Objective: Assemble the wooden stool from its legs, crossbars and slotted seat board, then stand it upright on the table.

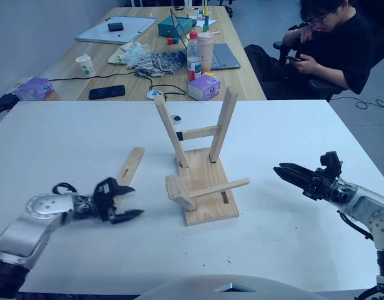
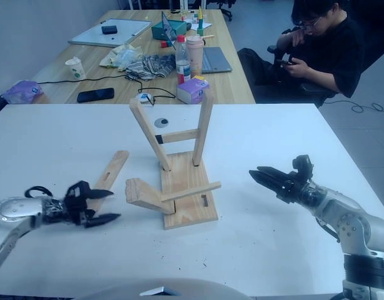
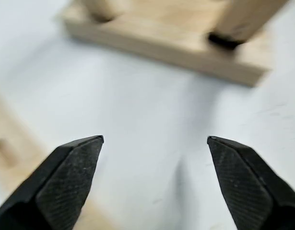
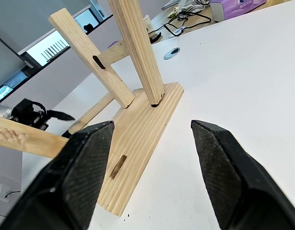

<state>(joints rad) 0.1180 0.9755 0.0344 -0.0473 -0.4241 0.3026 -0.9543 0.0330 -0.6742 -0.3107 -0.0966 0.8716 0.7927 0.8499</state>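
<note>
Half-built pale-wood stool (image 1: 204, 175), seat down on the white table (image 1: 67, 137), an empty gripper at each side.
Head views: the flat seat board (image 1: 210, 206) carries two square legs (image 1: 223, 125) standing in its slots, joined by a crossbar (image 1: 198, 132); a third leg (image 1: 179, 192) stands in another slot, a fourth leg (image 1: 130, 165) flat on the table by the left gripper (image 1: 134, 201), the right gripper (image 1: 280, 170) opposite. Left wrist view: ridged black fingers (image 3: 70, 177) wide apart, board edge blurred, the fourth leg cut off. Right wrist view: black fingers (image 4: 85, 167) apart, board grain clear.

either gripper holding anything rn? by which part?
Nothing held. Left gripper and right gripper are both open, apart from the seat board.
</note>
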